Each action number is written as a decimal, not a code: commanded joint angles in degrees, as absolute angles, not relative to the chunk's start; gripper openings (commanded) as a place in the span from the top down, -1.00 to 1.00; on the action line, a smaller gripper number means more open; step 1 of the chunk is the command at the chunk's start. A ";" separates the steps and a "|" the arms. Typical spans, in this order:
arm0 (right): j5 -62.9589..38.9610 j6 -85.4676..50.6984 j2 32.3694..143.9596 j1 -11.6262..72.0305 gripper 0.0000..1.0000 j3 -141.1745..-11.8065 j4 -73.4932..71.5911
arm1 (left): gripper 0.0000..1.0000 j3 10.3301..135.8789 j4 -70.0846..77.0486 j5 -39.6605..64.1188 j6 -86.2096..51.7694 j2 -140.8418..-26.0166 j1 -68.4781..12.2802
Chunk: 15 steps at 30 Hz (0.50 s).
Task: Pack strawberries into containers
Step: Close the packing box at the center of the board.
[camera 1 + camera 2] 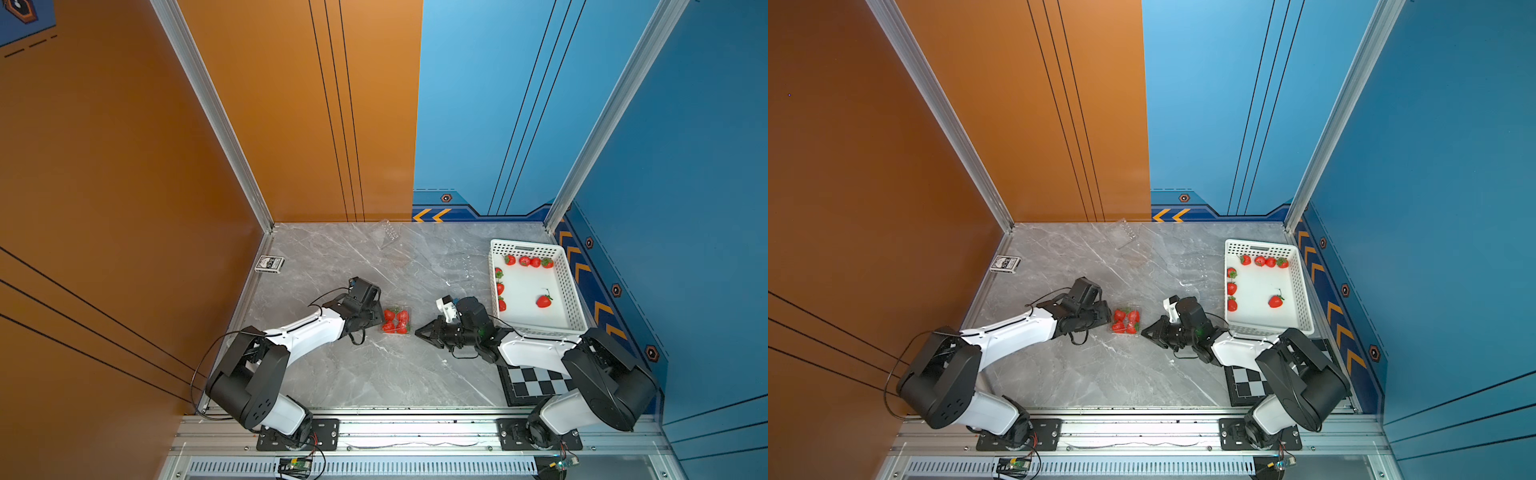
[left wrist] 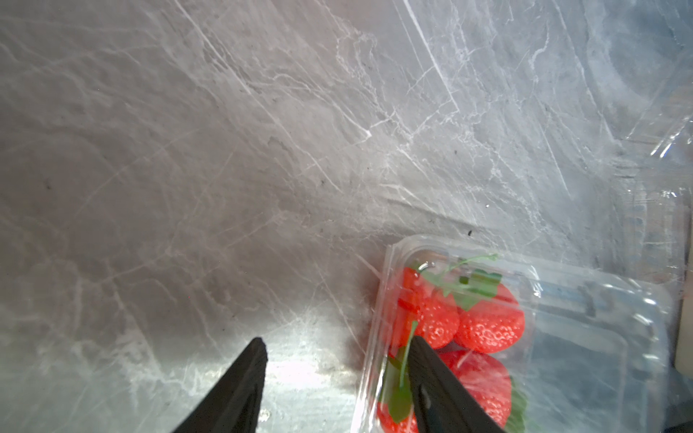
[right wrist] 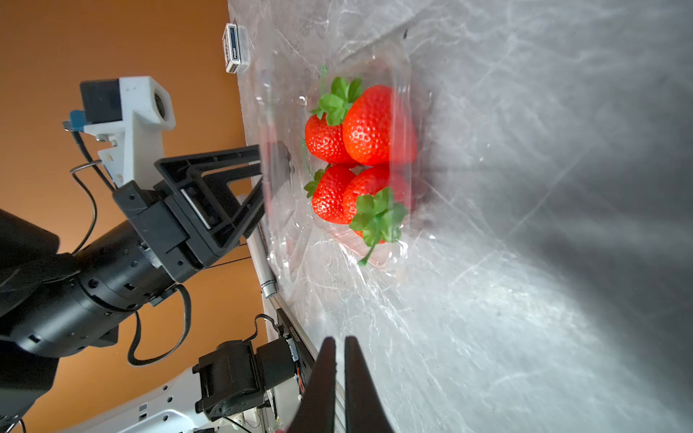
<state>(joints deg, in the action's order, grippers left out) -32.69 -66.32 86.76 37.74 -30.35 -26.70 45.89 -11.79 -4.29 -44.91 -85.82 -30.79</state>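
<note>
Top views: the filled box (image 1: 396,321) sits mid-frame on the table (image 1: 374,374), between the left gripper (image 1: 377,315) and the right gripper (image 1: 419,332).
Filled box: clear plastic with four strawberries (image 3: 367,127) inside, packed two by two; I cannot tell whether its lid is shut.
Left gripper: touching or just beside the box's left side. Its fingers stand moderately apart with nothing clamped. In the left wrist view one finger (image 2: 427,375) lies over the box's edge and the other (image 2: 243,375) over bare table.
Right gripper: fingers (image 3: 326,375) almost together, holding nothing. The tip points at the box from the right, near it but apart.
Basket (image 1: 525,249): white, at the right of the frame.
Loose strawberries (image 1: 543,301): eight in the basket, with four in a row by its far wall, three along its left wall and one alone.
Empty box (image 1: 388,235): upper centre of the table, by the back wall.
Second empty box (image 1: 459,268): faint, just left of the basket.
Card pack (image 1: 269,264): left edge of the table.
</note>
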 commanded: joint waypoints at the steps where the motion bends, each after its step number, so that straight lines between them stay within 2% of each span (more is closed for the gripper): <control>1: -32.05 -66.80 89.53 38.01 0.81 -30.60 -29.12 | -0.25 45.44 -13.18 -4.29 -45.18 -84.81 -30.41; 15: -33.95 -69.90 97.22 37.80 0.82 -33.97 -36.87 | -0.25 45.23 -13.18 -4.21 -45.00 -84.81 -30.22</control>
